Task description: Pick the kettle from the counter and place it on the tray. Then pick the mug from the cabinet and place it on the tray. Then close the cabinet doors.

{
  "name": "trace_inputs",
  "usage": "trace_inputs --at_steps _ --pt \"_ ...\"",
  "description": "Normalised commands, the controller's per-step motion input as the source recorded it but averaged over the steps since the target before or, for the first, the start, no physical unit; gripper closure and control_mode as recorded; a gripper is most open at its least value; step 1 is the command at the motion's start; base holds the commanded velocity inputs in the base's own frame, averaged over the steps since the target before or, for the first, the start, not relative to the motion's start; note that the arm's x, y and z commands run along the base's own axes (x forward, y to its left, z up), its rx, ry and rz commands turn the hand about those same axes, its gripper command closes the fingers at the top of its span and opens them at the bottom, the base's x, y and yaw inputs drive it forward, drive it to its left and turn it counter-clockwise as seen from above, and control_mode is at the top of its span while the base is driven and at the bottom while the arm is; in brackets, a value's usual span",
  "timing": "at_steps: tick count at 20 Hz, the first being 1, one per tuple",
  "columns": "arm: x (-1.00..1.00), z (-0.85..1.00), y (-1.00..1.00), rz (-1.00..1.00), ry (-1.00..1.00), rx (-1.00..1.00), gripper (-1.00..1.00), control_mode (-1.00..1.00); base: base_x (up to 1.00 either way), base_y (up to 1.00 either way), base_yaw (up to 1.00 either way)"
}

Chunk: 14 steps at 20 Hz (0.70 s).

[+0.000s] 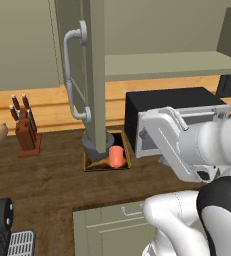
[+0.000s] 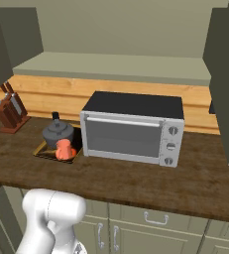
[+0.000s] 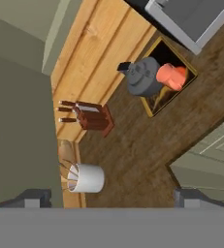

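Item one, the cabinet doors: you have the left door [image 1: 93, 65] standing open edge-on in the left base view, its curved grey handle [image 1: 75, 75] running top to bottom on the left face. The right door [image 2: 225, 74] hangs open at the right of the right base view. Both remain for you to shut.

Item two, the tray [image 2: 42, 152]: it sits on the desk [image 2: 136, 181] just left of the toaster oven [image 2: 131, 129]. The kettle [image 2: 58, 131] rests on its far half. The mug [image 2: 63, 150] stands on its near half, touching or almost touching the kettle. Judge both placing steps done.

Item three, other stock: a knife block [image 2: 9, 111] far left by the wall, and a white utensil holder [image 3: 87, 178] further left along the desk.

Item four, the gripper [image 3: 111, 198]: your fingers [image 3: 33, 197] stand wide apart and hold nothing. The hand looks down on the desk from above. In the hand view the green panel [image 3: 16, 126] at the left edge is most likely the left door, so it lies close beside the fingers. Its long axis is vertical, so expect a sideways push on the panel or handle. Exact contact cannot be told.
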Motion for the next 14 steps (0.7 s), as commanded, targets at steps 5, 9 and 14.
trace_inputs --at_steps 5,9,14 --pt "-0.42 0.32 0.43 0.00 0.07 0.03 -1.00 -1.00 0.00 0.00 0.00" --pt "-0.61 0.34 0.32 0.00 0.00 0.10 -1.00 -1.00 0.00 0.00 0.00" --pt "-0.60 0.32 0.29 0.00 0.00 0.10 -1.00 -1.00 0.00 0.00 0.00"
